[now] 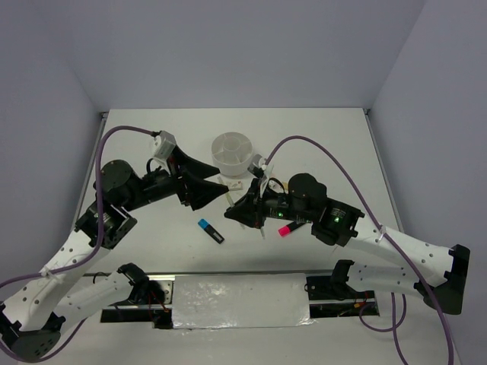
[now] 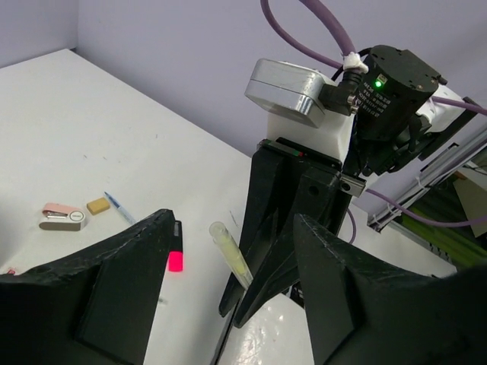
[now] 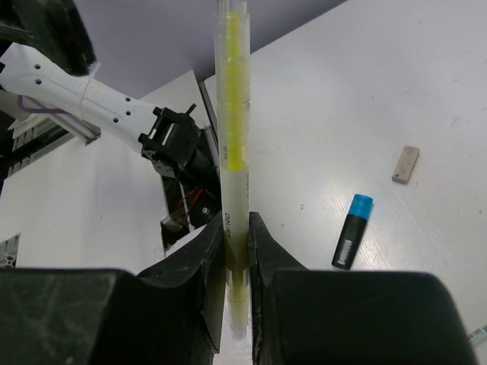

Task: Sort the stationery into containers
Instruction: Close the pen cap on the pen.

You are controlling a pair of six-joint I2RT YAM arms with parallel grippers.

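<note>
While the right gripper (image 3: pixel 236 237) clamps the yellow pen (image 3: pixel 232 114) near the organiser cup (image 1: pixel 228 166) (seemingly empty), the left gripper (image 1: pixel 221 184) stands open beside it and the blue highlighter (image 1: pixel 211 230) and pink highlighter (image 1: pixel 285 230) lie farther off, so most sorting remains.

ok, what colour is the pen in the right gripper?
The pen is yellow, clear-bodied; best in right wrist view.

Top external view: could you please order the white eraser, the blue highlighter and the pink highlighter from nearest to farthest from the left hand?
1. white eraser: just to the right of the left hand, almost at its fingertips.
2. blue highlighter: lying on the table toward the near edge from that hand.
3. pink highlighter: well off to the right, clearly the farthest.
</note>
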